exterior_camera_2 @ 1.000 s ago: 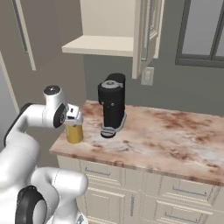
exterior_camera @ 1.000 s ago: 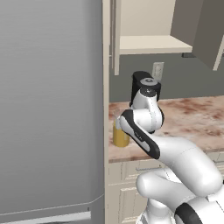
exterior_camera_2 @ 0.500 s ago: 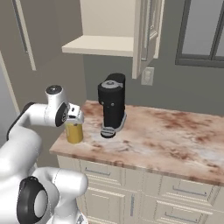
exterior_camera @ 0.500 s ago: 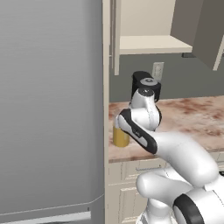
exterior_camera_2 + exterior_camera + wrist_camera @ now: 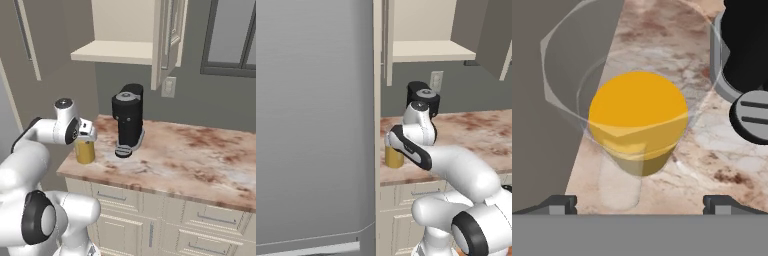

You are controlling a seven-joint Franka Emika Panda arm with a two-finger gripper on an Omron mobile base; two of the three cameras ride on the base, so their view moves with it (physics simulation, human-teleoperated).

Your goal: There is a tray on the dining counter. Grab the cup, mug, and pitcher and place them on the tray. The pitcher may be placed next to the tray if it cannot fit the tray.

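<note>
The pitcher point(image 5: 394, 158) point(image 5: 85, 152), clear glass with yellow-orange liquid, stands upright near the left end of a stone-topped counter point(image 5: 190, 156) over white cabinets. My gripper point(image 5: 85, 142) hangs just above its mouth and is open. In the hand view I look straight down into the pitcher point(image 5: 637, 120). My gripper point(image 5: 640, 203) shows there with one fingertip on each side of the pitcher and nothing held between them. The tray, the cup, the mug and the dining counter are out of view.
A black coffee machine point(image 5: 128, 120) point(image 5: 423, 97) point(image 5: 747, 50) stands close to the right of the pitcher. A tall grey fridge point(image 5: 311, 125) borders the counter's left end. An open wall cabinet point(image 5: 120, 30) hangs overhead. The counter stretches off to the right.
</note>
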